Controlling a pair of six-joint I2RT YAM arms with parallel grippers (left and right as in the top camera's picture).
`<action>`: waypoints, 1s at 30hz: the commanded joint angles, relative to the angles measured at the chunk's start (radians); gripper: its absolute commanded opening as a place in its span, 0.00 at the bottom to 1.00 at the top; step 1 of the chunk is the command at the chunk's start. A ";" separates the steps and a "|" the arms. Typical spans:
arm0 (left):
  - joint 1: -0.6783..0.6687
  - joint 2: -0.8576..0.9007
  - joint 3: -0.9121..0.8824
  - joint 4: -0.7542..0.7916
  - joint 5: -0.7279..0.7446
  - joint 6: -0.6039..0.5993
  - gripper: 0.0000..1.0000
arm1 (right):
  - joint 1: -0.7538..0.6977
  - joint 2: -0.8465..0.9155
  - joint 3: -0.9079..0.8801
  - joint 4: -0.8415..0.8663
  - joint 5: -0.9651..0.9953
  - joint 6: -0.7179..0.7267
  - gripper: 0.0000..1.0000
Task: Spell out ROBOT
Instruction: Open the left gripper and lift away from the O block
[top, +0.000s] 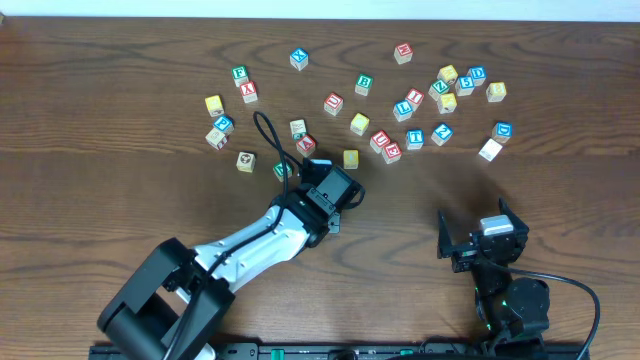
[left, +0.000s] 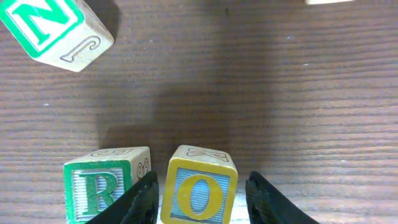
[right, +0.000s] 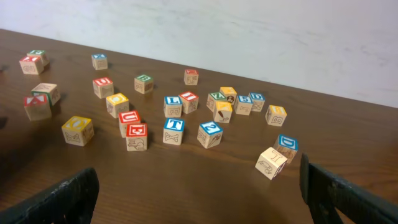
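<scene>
In the left wrist view a green-lettered R cube stands on the table. Close on its right stands a yellow-faced O cube. My left gripper straddles the O, open, with a thin gap showing at each finger. From overhead the left gripper hides the O. The green B cube and the blue T cube lie among the scattered cubes. My right gripper hangs open and empty at the front right.
A green N cube lies tilted beyond the R. Several loose cubes spread across the far half of the table, among them yellow-faced ones and red-lettered ones. A white cube sits nearest my right gripper.
</scene>
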 joint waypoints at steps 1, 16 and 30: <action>0.002 -0.034 -0.006 -0.003 -0.020 0.022 0.44 | -0.006 0.000 -0.002 -0.004 -0.001 -0.011 0.99; 0.002 -0.263 -0.006 -0.031 -0.021 0.064 0.53 | -0.006 0.000 -0.002 -0.004 -0.001 -0.011 0.99; 0.003 -0.489 -0.006 -0.128 -0.021 0.108 0.77 | -0.006 0.000 -0.002 -0.004 -0.001 -0.011 0.99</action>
